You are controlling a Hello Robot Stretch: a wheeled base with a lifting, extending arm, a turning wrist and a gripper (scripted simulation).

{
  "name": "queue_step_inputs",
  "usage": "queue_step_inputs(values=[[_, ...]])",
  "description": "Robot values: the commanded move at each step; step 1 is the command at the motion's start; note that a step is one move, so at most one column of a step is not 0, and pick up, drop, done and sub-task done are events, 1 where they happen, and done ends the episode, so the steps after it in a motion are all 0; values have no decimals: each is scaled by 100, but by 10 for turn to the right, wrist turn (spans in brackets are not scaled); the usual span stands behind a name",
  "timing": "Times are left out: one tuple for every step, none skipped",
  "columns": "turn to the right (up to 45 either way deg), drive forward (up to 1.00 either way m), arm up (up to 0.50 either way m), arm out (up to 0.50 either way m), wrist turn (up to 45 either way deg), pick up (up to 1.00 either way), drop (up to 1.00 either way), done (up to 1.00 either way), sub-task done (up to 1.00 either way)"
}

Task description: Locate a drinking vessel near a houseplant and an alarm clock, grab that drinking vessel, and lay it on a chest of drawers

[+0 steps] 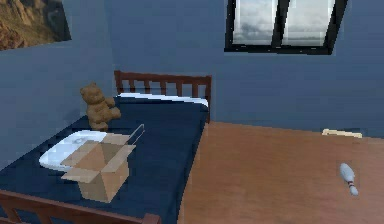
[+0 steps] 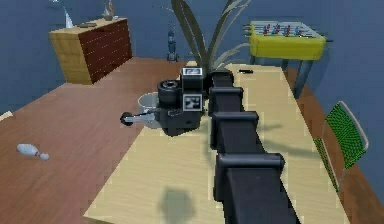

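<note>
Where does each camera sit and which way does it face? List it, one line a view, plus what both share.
Forward view: on the robot, facing ahead and somewhat down at bed, teddy and box.
Arm side view: on the body, facing sideways over a table; arm and pincer show.
Shared: the white thing on the wood floor.
</note>
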Motion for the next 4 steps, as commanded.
queue_step_inputs(values=[[0,0,0,0,-450,0,0,0,0],[0,0,0,0,-450,0,0,0,0],[0,0,0,0,-90,0,0,0,0],[0,0,0,-20,0,0,0,0,0]])
